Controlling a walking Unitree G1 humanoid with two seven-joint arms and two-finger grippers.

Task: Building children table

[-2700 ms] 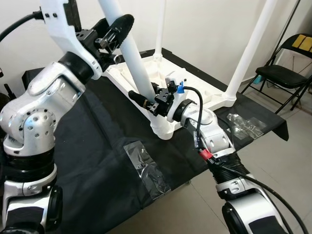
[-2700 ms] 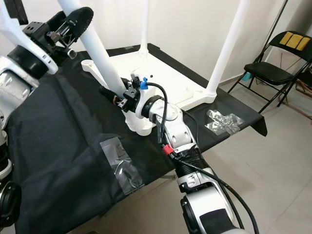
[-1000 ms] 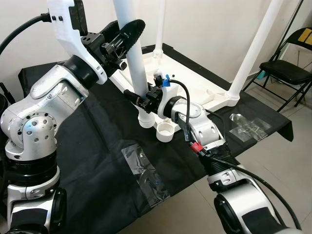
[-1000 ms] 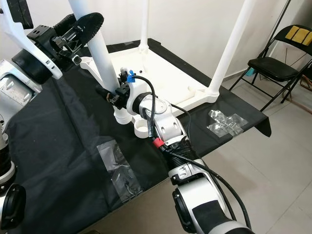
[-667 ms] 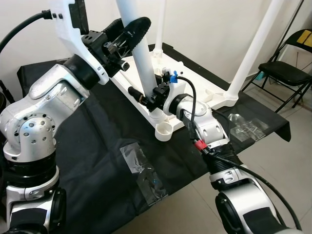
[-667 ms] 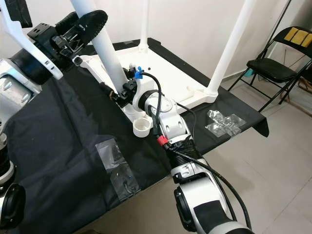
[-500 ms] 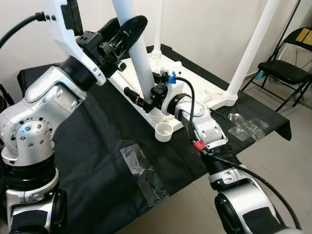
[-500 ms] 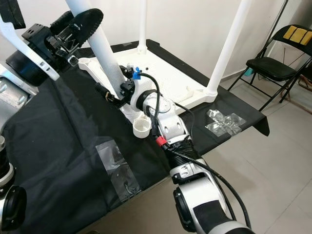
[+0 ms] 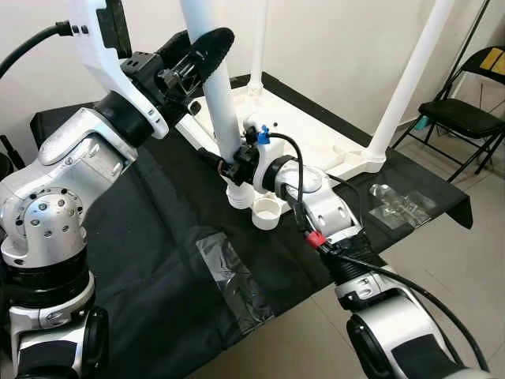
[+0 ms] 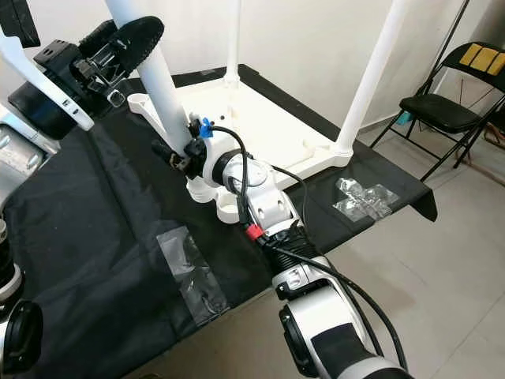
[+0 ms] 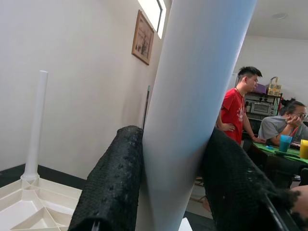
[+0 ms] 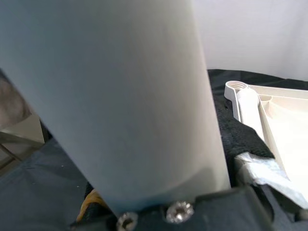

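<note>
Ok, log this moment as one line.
left gripper: shut on leg, high up | right gripper: shut on leg, near its foot | leg end: beside corner socket, not in it | tabletop: upside down, two legs fitted

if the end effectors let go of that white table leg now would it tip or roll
Likely it tips: the white table leg is tall, narrow and tilted, its foot beside the open socket, not in it. Once down, the smooth round tube would probably roll on the black cloth.

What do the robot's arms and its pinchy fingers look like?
Both arms are shiny silver metal with round joints, black bands and small screws. The left gripper has two long black fingers with a bumpy, rubbery surface. The right gripper is black too, with a bright blue clip, a looping black cable and a red plug on the forearm.
</note>
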